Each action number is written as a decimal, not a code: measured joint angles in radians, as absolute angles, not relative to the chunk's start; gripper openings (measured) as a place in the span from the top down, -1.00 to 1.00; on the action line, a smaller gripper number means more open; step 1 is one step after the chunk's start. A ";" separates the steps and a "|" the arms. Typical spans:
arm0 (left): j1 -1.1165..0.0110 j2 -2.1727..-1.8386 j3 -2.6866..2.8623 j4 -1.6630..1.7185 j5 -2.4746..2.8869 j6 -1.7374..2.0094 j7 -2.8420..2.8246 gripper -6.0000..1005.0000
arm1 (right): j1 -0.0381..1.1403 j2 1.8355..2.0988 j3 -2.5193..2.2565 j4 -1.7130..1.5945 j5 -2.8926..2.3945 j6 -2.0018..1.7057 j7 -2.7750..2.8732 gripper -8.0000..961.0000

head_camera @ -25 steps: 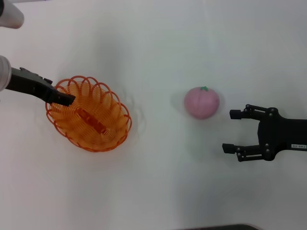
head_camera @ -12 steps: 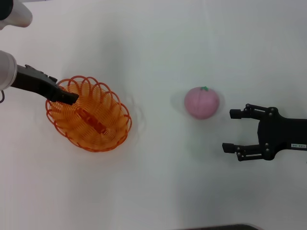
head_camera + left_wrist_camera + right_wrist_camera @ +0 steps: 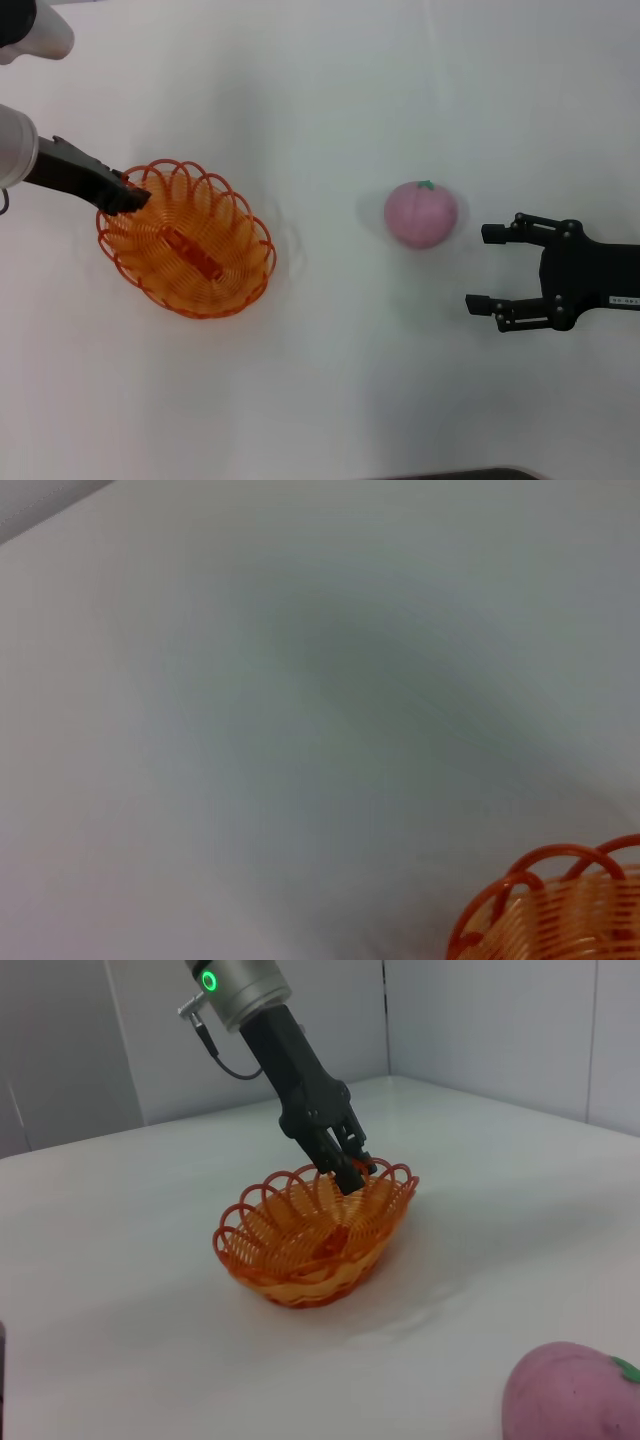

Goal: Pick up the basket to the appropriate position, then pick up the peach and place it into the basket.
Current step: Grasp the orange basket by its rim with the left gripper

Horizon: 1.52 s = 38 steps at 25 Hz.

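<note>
The orange wire-loop basket [image 3: 188, 240] rests on the white table at the left; it also shows in the right wrist view [image 3: 318, 1232] and at the edge of the left wrist view [image 3: 560, 905]. My left gripper [image 3: 140, 197] is at the basket's far left rim, its fingers [image 3: 350, 1165] slightly apart and just over the rim loops, holding nothing. The pink peach [image 3: 421, 213] with its green leaf mark sits right of centre; it also shows in the right wrist view [image 3: 570, 1395]. My right gripper [image 3: 480, 267] is open and empty, just right of the peach and a little nearer.
The white table [image 3: 330, 400] runs all around the basket and the peach. A grey wall [image 3: 480, 1020] stands behind the table in the right wrist view. A dark edge [image 3: 450, 474] lies along the table's near side.
My left gripper has hardly moved, staying at the basket's rim while its fingers close. The basket stayed in place. The right arm and the peach have hardly moved.
</note>
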<state>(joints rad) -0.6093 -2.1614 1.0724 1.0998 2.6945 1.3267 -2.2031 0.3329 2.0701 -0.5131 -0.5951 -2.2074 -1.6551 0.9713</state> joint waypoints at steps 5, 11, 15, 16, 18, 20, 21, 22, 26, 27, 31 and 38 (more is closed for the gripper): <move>-0.613 -2.161 1.077 1.100 2.698 1.327 -2.205 0.52 | 0.333 2.070 -0.511 -0.595 -2.207 -1.655 0.972 -0.98; -0.615 -2.161 1.077 1.097 2.700 1.326 -2.212 0.67 | 0.333 2.069 -0.509 -0.595 -2.207 -1.655 0.972 -0.98; -0.617 -2.161 1.076 1.089 2.711 1.325 -2.222 0.78 | 0.333 2.069 -0.509 -0.595 -2.206 -1.655 0.972 -0.98; -0.617 -2.161 1.076 1.089 2.715 1.325 -2.224 0.81 | 0.333 2.069 -0.509 -0.595 -2.205 -1.655 0.972 -0.98; -0.617 -2.161 1.076 1.089 2.721 1.327 -2.238 0.81 | 0.333 2.069 -0.509 -0.595 -2.204 -1.655 0.972 -0.98; -0.621 -2.160 1.077 1.091 2.722 1.337 -2.264 0.82 | 0.334 2.069 -0.509 -0.595 -2.203 -1.656 0.972 -0.98; -0.624 -2.159 1.077 1.091 2.722 1.342 -2.276 0.82 | 0.336 2.069 -0.509 -0.595 -2.203 -1.657 0.972 -0.98; -0.628 -2.158 1.076 1.090 2.723 1.350 -2.288 0.83 | 0.337 2.069 -0.509 -0.595 -2.203 -1.658 0.973 -0.98; -0.644 -2.157 1.073 1.090 2.724 1.388 -2.315 0.84 | 0.341 2.069 -0.509 -0.596 -2.203 -1.659 0.980 -0.98; -0.647 -2.156 1.073 1.090 2.724 1.398 -2.324 0.84 | 0.342 2.069 -0.509 -0.596 -2.203 -1.658 0.982 -0.98; -0.671 -2.149 1.070 1.091 2.726 1.457 -2.390 0.85 | 0.342 2.068 -0.509 -0.597 -2.205 -1.657 0.984 -0.98; -0.690 -2.141 1.057 1.089 2.727 1.529 -2.488 0.87 | 0.342 2.068 -0.509 -0.597 -2.206 -1.657 0.984 -0.98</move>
